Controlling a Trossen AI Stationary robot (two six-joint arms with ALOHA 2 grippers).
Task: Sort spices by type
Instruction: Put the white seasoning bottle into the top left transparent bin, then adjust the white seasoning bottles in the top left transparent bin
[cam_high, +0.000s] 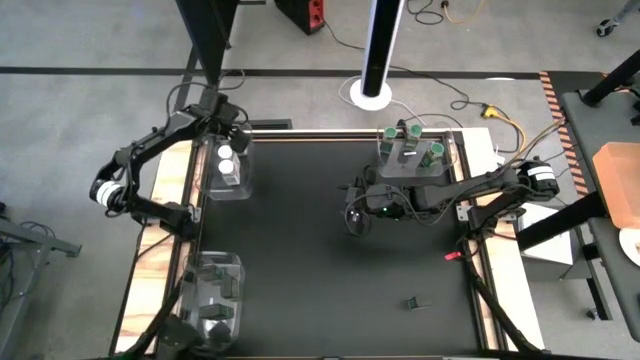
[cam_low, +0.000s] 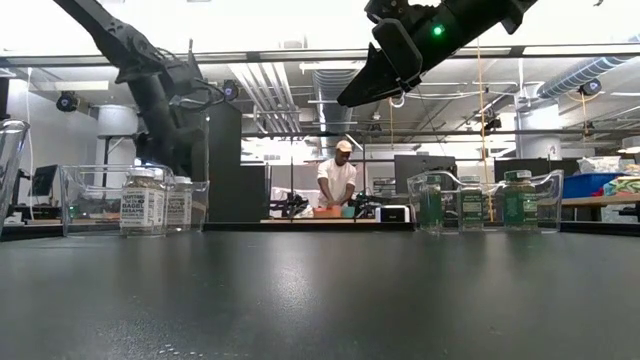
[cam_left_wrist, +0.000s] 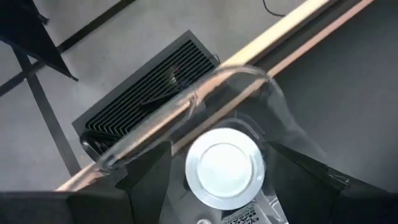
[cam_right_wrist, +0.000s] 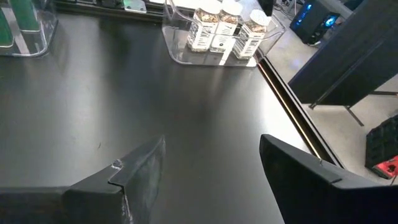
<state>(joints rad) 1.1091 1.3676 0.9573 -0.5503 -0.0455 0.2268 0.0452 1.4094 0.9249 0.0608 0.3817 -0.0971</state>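
Note:
A clear tray at the table's far left holds white-lidded spice jars, which stand upright on its floor. My left gripper hovers over this tray, open. Its fingers stand on either side of one white lid, with a gap showing on one side. A second clear tray at the far right holds several green-lidded jars. My right gripper is open and empty, raised above the middle of the black table.
A third clear tray sits at the near left with dark items in it. A small dark object lies on the mat near the right front, and a red item lies at the right edge. A person stands far behind the table.

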